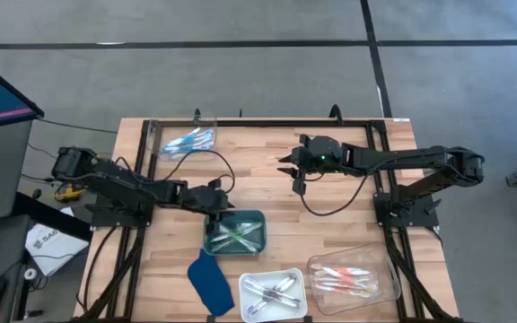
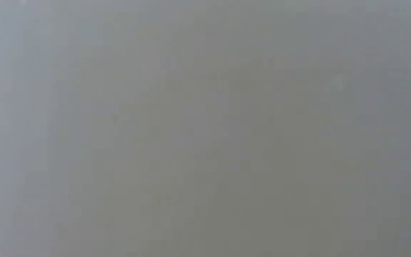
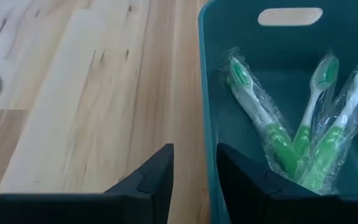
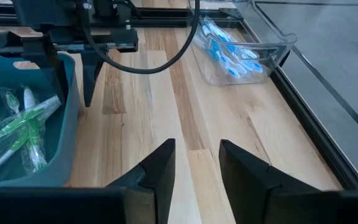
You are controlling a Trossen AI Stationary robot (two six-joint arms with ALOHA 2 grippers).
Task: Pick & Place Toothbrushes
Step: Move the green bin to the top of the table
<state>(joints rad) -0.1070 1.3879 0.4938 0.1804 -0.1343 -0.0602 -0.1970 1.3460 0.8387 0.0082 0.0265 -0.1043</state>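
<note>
High view: toothbrushes look fully sorted, blue ones in clear bin, green ones in teal bin, grey set in white tray, pink-orange in clear tray, none loose on table. Left gripper straddles teal bin wall, fingers slightly spread, holding nothing. Right gripper hovers mid-table, slightly spread, empty. Looks about done

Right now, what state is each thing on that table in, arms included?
teal bin: holds wrapped green toothbrushes.
first clear tray: holds blue toothbrushes.
white tray: holds purple-grey toothbrushes.
second clear tray: holds pink-orange toothbrushes.
dark blue cloth: lying flat.
left end effector: open, empty, at the teal bin's wall.
right end effector: open, empty, above bare table.
</note>
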